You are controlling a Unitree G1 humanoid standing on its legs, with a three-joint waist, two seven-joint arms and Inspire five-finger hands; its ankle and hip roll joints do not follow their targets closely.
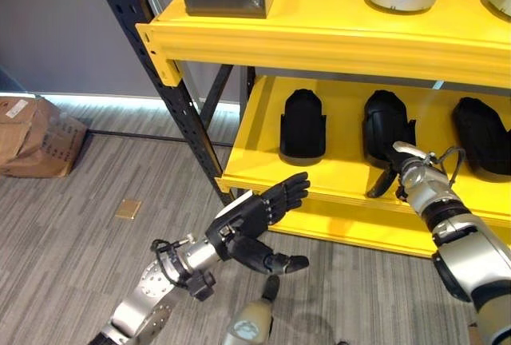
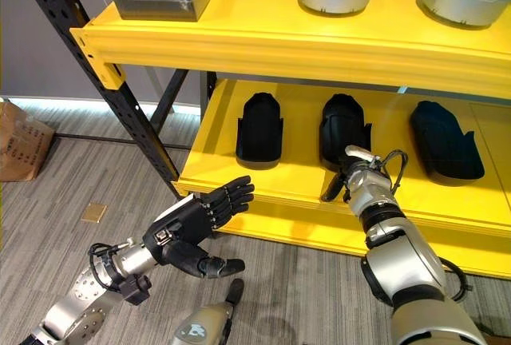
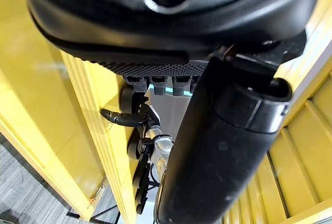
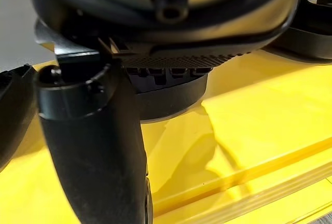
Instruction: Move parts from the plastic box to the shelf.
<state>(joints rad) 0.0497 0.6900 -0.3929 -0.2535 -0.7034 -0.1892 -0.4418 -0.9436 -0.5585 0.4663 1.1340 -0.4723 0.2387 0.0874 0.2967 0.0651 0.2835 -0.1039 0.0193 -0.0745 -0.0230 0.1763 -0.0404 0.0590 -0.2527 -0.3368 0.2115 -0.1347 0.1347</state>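
While the left hand [image 1: 254, 219] is hovering open and empty before the yellow shelf's [image 1: 335, 173] front edge, the right hand [image 2: 349, 171] is reaching onto the lower shelf at the middle black part [image 2: 343, 131], its fingers spread open; no legible labels.

Bare yellow metal lower shelf [image 2: 263, 181] shows at centre between three black moulded plastic parts [image 2: 260, 129]; black steel upright [image 2: 120, 101] blocks centre-left.

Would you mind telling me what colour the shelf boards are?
Bright yellow; the shelf boards show best in the right eye view.
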